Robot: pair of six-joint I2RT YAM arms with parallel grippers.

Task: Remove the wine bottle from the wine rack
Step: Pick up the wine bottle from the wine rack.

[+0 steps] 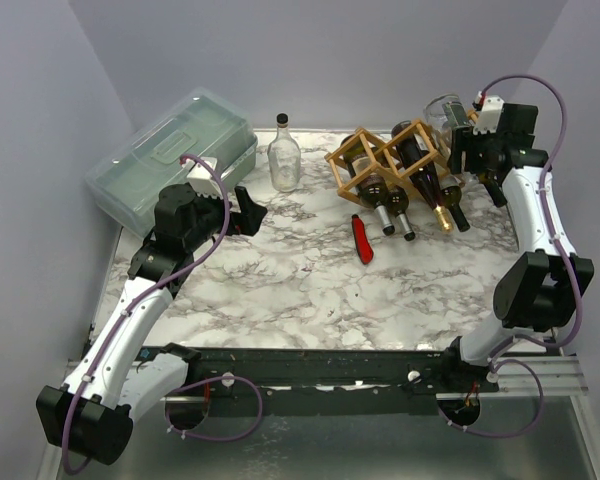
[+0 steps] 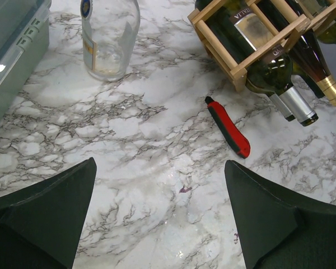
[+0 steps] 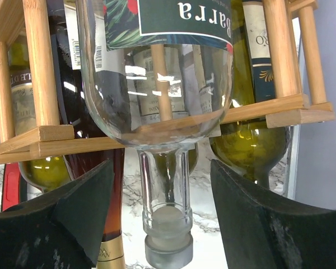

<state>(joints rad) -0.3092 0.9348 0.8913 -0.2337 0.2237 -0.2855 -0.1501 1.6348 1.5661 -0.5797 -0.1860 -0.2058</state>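
The wooden wine rack (image 1: 388,160) stands at the back right with several dark bottles in its cells. A clear glass wine bottle (image 1: 442,108) lies on top of it at the right end. My right gripper (image 1: 462,132) is at that bottle. In the right wrist view the clear wine bottle (image 3: 157,84) rests on the rack's slats (image 3: 56,137), and its corked neck (image 3: 167,196) hangs between the fingers of my right gripper (image 3: 161,168). There is a gap on each side, so the jaws are open. My left gripper (image 1: 252,212) hovers open over bare marble (image 2: 159,163).
A clear empty bottle (image 1: 284,155) stands upright at the back centre, also in the left wrist view (image 2: 109,36). A red utility knife (image 1: 363,240) lies in front of the rack. A translucent lidded box (image 1: 170,160) sits at the back left. The side wall is close behind my right arm.
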